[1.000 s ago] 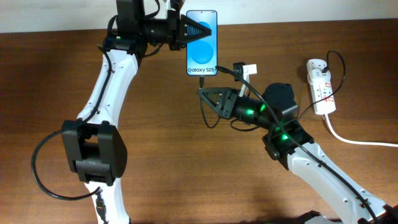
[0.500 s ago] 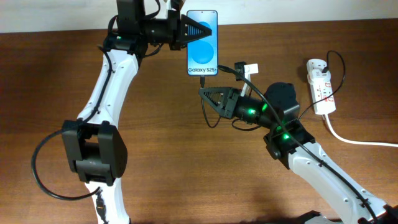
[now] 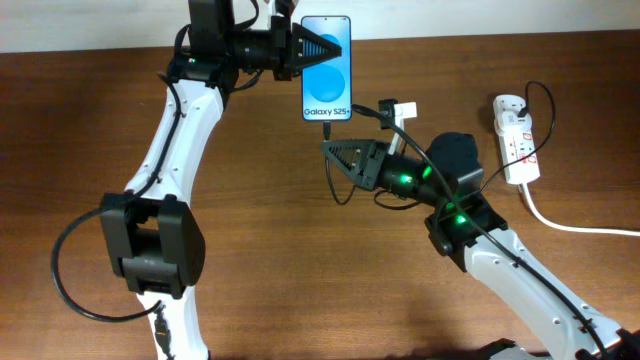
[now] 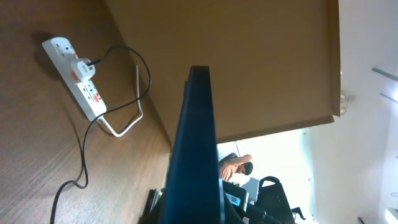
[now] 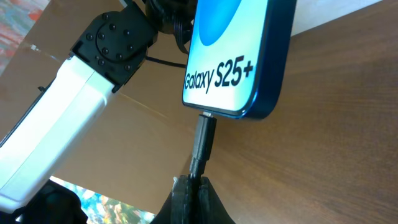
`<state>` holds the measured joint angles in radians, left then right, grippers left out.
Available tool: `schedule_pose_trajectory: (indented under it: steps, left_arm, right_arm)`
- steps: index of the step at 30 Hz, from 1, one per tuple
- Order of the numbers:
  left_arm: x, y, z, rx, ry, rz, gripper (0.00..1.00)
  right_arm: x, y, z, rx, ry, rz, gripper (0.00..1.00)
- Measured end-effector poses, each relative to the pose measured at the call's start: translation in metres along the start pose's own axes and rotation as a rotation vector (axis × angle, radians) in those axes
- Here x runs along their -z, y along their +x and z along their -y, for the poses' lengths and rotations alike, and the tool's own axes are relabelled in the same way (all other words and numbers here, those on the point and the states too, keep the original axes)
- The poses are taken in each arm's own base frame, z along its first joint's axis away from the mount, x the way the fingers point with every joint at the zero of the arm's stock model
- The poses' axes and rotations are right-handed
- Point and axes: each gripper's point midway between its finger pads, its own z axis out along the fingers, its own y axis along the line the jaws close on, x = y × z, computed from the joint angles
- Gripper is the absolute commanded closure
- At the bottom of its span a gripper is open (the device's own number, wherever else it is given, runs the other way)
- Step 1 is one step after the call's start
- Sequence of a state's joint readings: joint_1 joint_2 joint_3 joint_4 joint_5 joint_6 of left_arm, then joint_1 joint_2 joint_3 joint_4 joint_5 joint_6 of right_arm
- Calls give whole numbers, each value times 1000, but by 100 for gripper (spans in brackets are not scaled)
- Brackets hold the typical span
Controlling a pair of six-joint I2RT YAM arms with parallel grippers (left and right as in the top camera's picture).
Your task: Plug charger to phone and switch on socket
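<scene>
Power strip [image 3: 515, 138]: far right, switches unattended. Galaxy S25+ phone [image 3: 326, 68]: upper centre, clamped in the closed left gripper [image 3: 318, 47]; may twist under an off-axis push. Charger plug [image 5: 204, 134]: tip at the phone's port, cable pinched by the closed right gripper [image 5: 189, 183]; may slip, leaving it half-seated.

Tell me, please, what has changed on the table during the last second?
Almost nothing. The phone, held by the left end effector, and the right end effector gripping the charger drifted very slightly toward the socket. The charger stays at the phone's bottom port; the socket has not moved.
</scene>
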<state>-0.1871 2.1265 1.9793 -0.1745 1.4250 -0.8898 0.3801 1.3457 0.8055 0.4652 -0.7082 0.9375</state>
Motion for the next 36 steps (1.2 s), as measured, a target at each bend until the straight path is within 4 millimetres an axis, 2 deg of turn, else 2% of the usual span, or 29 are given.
schedule_pose_trajectory:
  steps: [9,11,13,16,20,22,24,27,30,31,33,35,36]
  left_arm:
    - [-1,-1,-1,0,-7,8,100]
    - [-1,-1,-1,0,-7,8,100]
    - [-1,-1,-1,-5,-6,7,100]
    - [-5,6,3,-12,19,-28,100]
    - [-7,8,5,-35,25,-38,100]
    - [-6,7,4,-48,23,-34,100]
    - [-5,6,4,-78,21,-31,100]
    - [2,1,-25,-63,5,-13,100]
    - [9,4,-95,97,-46,6,100]
    - [11,7,-118,148,-69,13,100]
    - [13,22,-163,246,-159,27,100]
    - [17,34,-191,280,-281,36,100]
    - [19,37,-199,272,-326,35,100]
  right_arm:
    - [1,-2,1,-1,1,3,95]
    - [1,-2,1,0,1,3,73]
    - [1,-5,0,12,-1,19,67]
    - [7,-19,10,10,38,72,67]
    - [8,-18,16,-9,61,68,66]
    - [8,-17,17,-11,64,66,51]
    - [8,-15,20,-11,76,57,46]
    - [10,-9,32,-34,119,34,42]
    - [15,-7,45,-54,166,22,39]
    - [17,-5,50,-62,182,16,34]
    - [20,-2,57,-66,210,4,29]
    - [21,2,63,-65,230,-11,28]
    - [22,3,65,-65,238,-17,28]
